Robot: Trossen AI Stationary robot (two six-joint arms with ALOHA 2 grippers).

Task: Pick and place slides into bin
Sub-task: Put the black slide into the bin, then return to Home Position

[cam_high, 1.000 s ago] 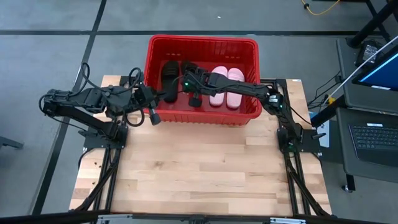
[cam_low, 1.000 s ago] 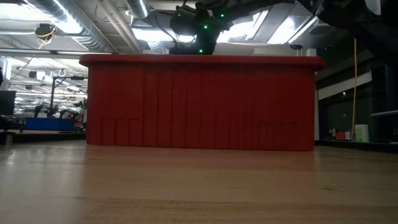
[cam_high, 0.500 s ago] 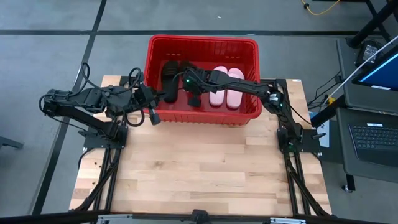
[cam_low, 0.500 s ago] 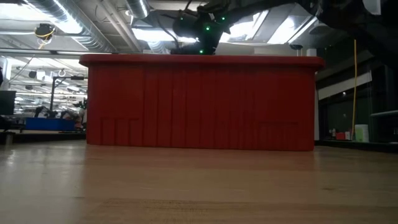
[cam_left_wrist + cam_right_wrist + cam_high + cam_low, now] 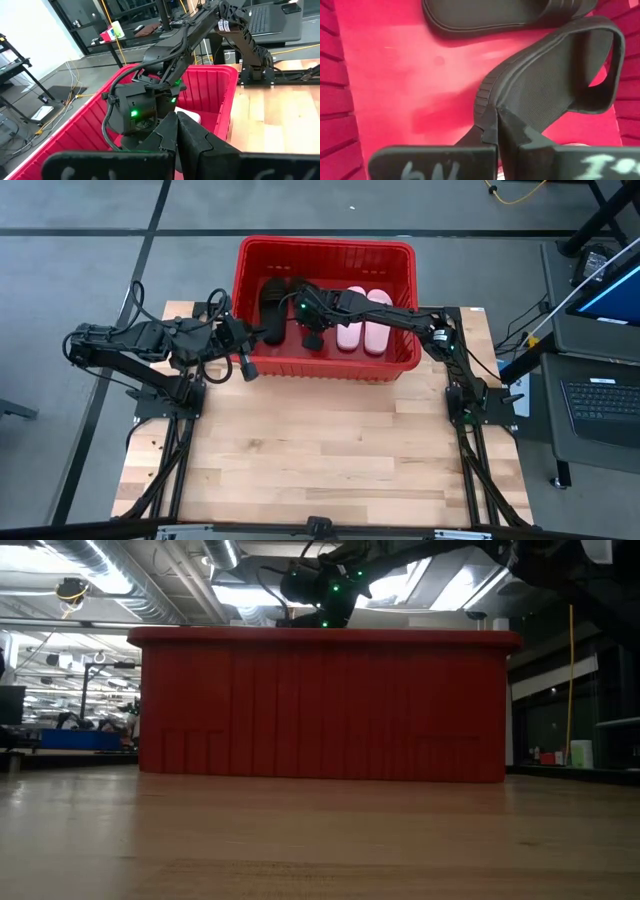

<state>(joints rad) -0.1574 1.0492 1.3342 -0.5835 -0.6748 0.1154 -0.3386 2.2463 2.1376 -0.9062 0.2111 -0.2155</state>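
The red bin (image 5: 325, 243) stands at the table's far edge; its near wall (image 5: 320, 705) hides its contents in the low view. Inside, two pale pink slides (image 5: 360, 320) lie side by side on the right and one black slide (image 5: 272, 302) lies flat on the left. My right gripper (image 5: 497, 122) reaches into the bin between them, shut on a second black slide (image 5: 555, 75). My left gripper (image 5: 247, 367) waits shut with nothing in it, above the bin's near left corner. My right gripper pinches the rim of the black slide's sole (image 5: 486, 102) at one end, between its two fingers. It comes slanting down from the table's right side. The slide is tipped on its side, its strap (image 5: 607, 60) away from the fingers. Whether it touches the bin floor I cannot tell.
The bin's thick rim and slatted walls (image 5: 335, 75) stand close around my right gripper. The wooden tabletop (image 5: 320, 450) stretches bare in front of the bin. Desks with laptops stand to the right beyond the table (image 5: 600, 320).
My right gripper has rolled its wrist a little above the bin floor, staying shut, and the black slide has turned with it.
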